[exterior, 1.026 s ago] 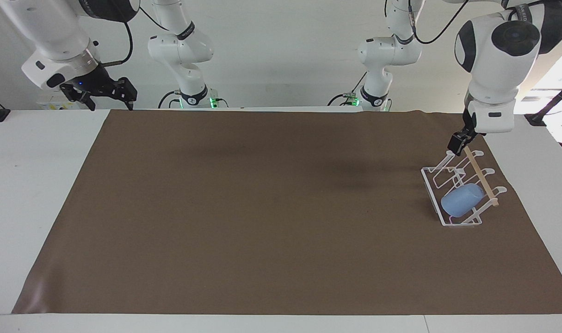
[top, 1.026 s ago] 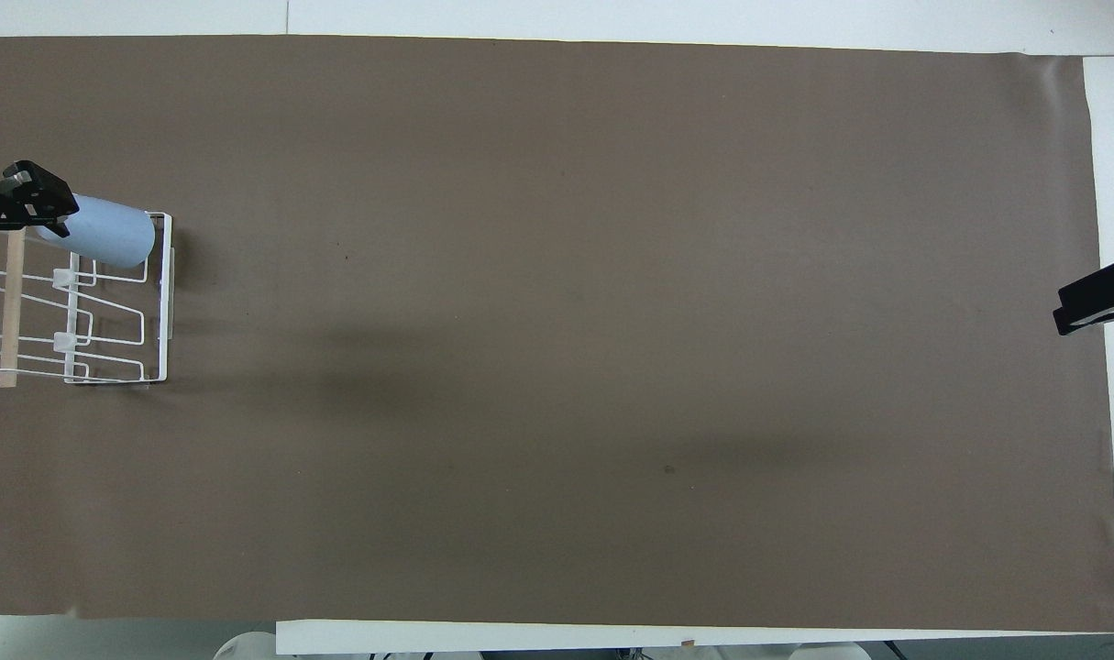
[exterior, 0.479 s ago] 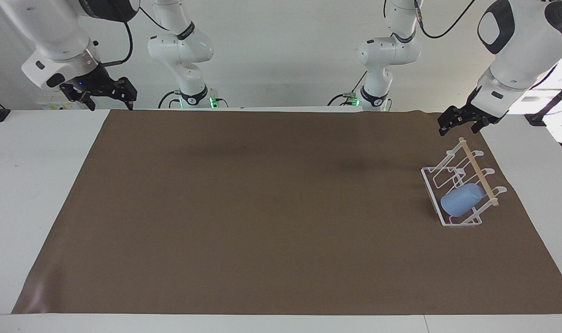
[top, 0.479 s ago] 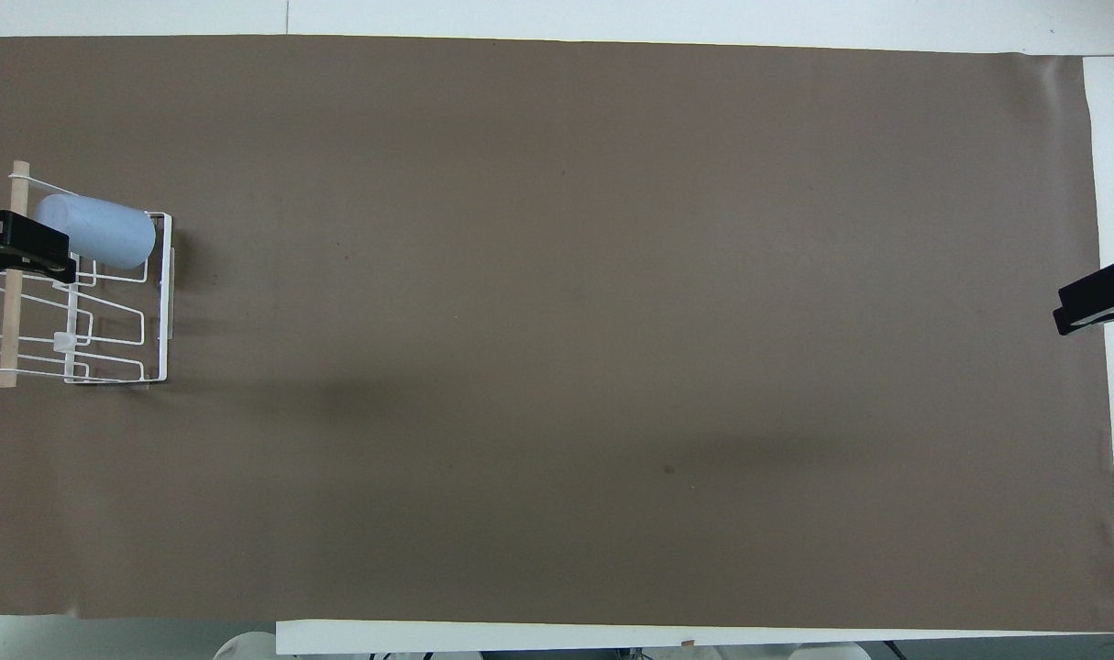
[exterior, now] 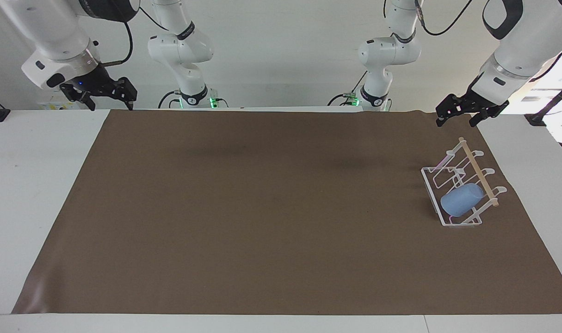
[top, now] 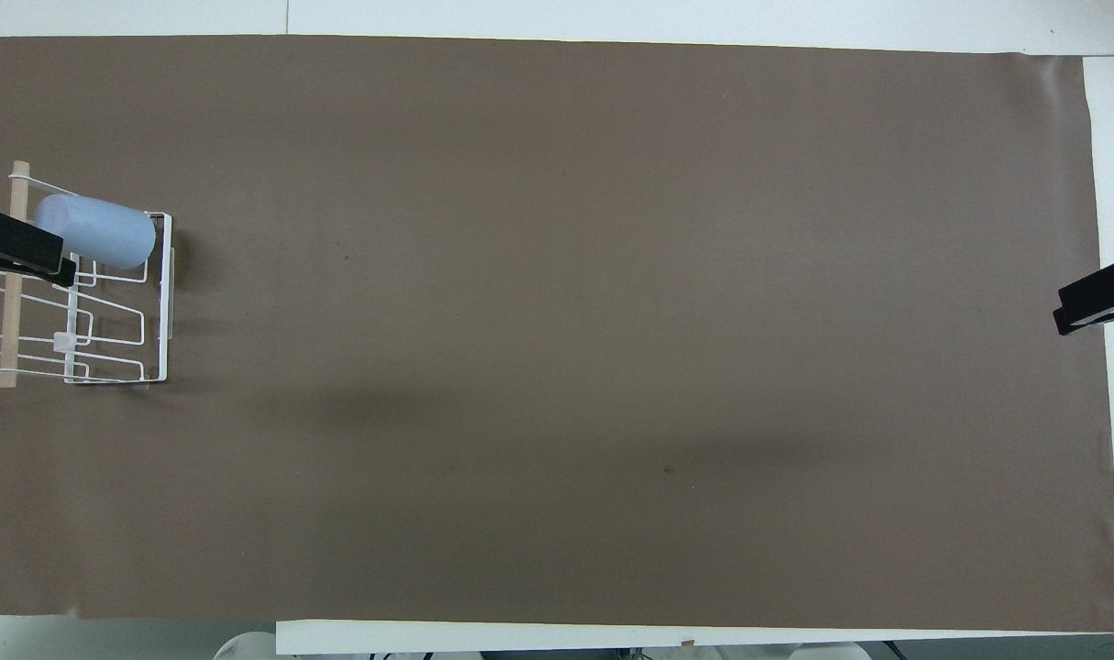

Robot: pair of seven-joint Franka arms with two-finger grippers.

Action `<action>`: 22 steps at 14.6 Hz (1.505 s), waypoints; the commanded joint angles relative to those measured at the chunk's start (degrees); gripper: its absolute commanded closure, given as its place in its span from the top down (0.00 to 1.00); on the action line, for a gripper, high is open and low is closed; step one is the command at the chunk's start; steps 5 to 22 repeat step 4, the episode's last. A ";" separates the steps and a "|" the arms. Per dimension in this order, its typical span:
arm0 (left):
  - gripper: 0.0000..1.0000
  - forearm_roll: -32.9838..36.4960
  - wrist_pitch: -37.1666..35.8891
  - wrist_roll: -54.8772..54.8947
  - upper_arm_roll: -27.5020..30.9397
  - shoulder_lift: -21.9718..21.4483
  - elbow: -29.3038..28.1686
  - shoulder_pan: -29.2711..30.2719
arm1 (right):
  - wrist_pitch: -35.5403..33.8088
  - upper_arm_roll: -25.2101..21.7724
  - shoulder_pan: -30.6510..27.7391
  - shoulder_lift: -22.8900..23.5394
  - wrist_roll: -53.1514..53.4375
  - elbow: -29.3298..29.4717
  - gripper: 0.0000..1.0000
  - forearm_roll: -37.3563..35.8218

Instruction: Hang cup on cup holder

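The light-blue cup (exterior: pixel 461 199) sits tilted over a prong of the white wire cup holder (exterior: pixel 429 185), at the holder's end farther from the robots. It also shows in the overhead view (top: pixel 99 234), on the cup holder (top: pixel 159 302). The holder stands on the brown mat toward the left arm's end of the table, with its wooden dowel (exterior: pixel 478 174) across the top. My left gripper (exterior: pixel 456 120) is open and empty, raised in the air over the mat's edge beside the holder. In the overhead view, my left gripper (top: pixel 20 249) overlaps the dowel. My right gripper (exterior: pixel 110 100) is open and empty and waits raised at the right arm's end, also seen in the overhead view (top: pixel 1094 302).
A brown mat (exterior: pixel 262 208) covers most of the white table (exterior: pixel 40 185). The two arm bases (exterior: pixel 193 99) stand at the robots' edge of the table.
My left gripper has risen from above the holder and drawn back up toward the robots. The cup stays on its prong. The right arm has not moved.
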 commanded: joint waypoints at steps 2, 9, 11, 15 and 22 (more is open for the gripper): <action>1.00 -0.44 -1.37 0.32 -0.22 1.26 2.04 -1.70 | -0.13 0.17 -0.37 -1.27 0.22 -1.22 0.99 1.03; 1.00 0.26 -1.37 0.32 -0.22 1.26 2.13 -1.70 | -0.13 0.17 -0.37 -1.18 0.22 -1.22 0.99 1.03; 1.00 0.26 -1.37 0.32 -0.22 1.26 2.13 -1.70 | -0.13 0.17 -0.37 -1.18 0.22 -1.22 0.99 1.03; 1.00 0.26 -1.37 0.32 -0.22 1.26 2.13 -1.70 | -0.13 0.17 -0.37 -1.18 0.22 -1.22 0.99 1.03; 1.00 0.26 -1.37 0.32 -0.22 1.26 2.13 -1.70 | -0.13 0.17 -0.37 -1.18 0.22 -1.22 0.99 1.03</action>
